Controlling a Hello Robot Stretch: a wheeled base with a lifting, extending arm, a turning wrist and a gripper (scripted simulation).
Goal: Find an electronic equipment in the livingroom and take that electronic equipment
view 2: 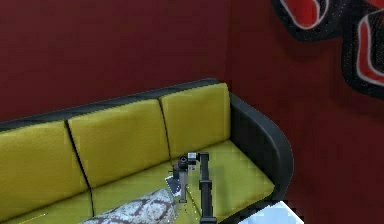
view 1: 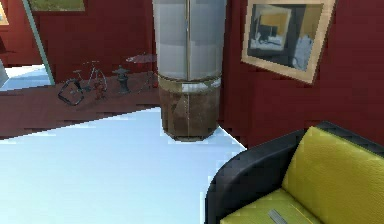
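— Arm pose?
— Your arm (view 2: 205, 192) reaches out over the yellow sofa (view 2: 120, 140) seat, with the gripper (view 2: 175, 183) near a patterned cloth (view 2: 140, 212). I cannot tell whether it holds anything.
— Target?
— A flat grey object (view 1: 272, 214) lies on the sofa seat.

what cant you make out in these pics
- Forward view: grey flat thing on the sofa, cut off by the bottom edge, too small to name.
- Arm side view: whether the gripper holds anything; patterned fabric lies at it.
- Arm side view: wall art, cut by the picture's edges.
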